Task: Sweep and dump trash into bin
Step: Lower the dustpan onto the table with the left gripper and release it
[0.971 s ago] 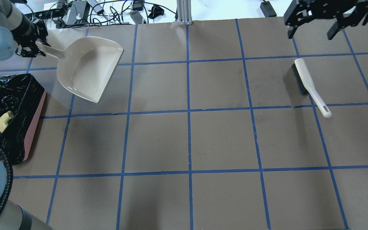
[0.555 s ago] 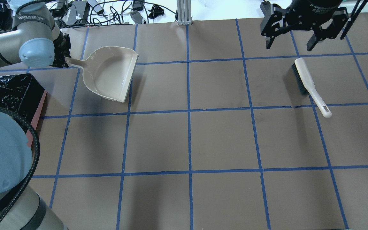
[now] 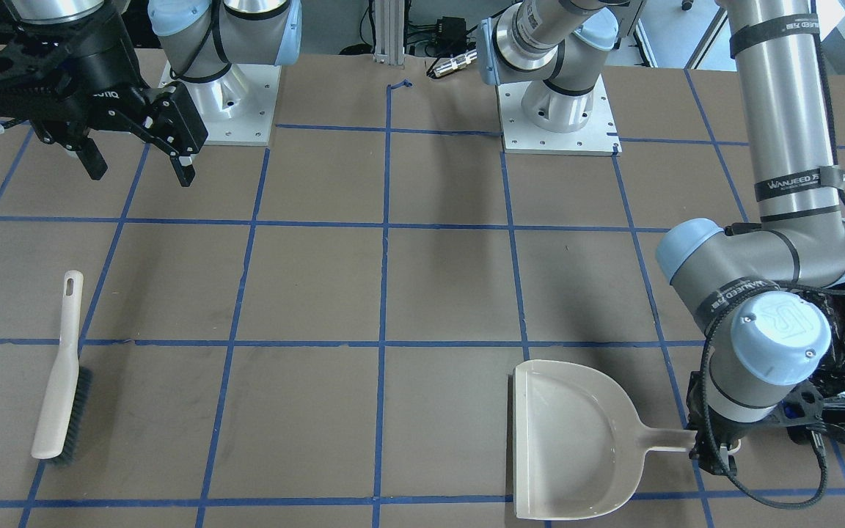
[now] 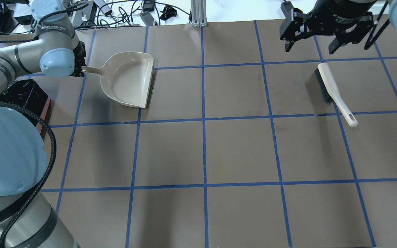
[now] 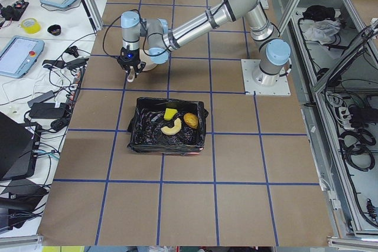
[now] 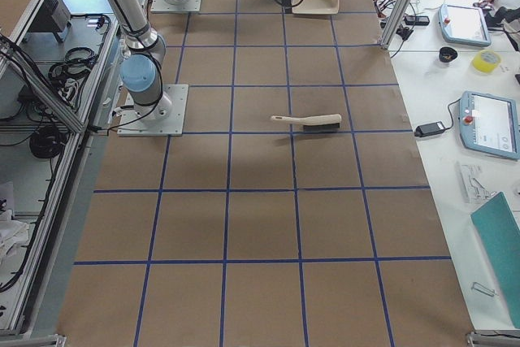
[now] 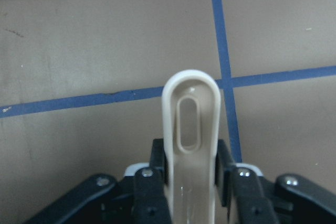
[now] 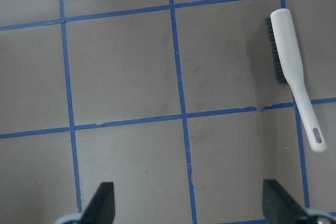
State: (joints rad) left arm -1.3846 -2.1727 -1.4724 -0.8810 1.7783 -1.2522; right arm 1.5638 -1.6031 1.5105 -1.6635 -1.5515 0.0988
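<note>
Trash lies inside the bin (image 5: 137, 129), toward the worktop's left end: the croissant (image 5: 172, 126), the yellow sponge (image 5: 170, 113) and the brown bread lump (image 5: 190, 120) sit close together on the black liner. The sponge is on the side nearer the worktop's middle and the lump nearer the robot's edge. The croissant's curve runs roughly across the worktop; which way its tips turn is too small to tell. The bin's long side also runs across, from the robot's edge toward the far edge.

A second ago the dustpan (image 4: 129, 81) hung tilted close beside the bin. It is now level and low over the worktop by the far edge, a little farther from the bin. Its handle points at the left end and its mouth at the right end, so its long axis lies along the worktop. The left arm has swung over the bin, so the overhead view no longer shows the croissant.

The left claw (image 7: 191, 156) is clamped on the dustpan's handle, one finger pressing each side. The right claw (image 4: 309, 48) has come farther in over the far edge, fingers spread wide and holding nothing, above the brush (image 4: 333, 91). The brush has not moved: bristle end toward the far edge, handle slanting toward the robot's edge and the right end.
</note>
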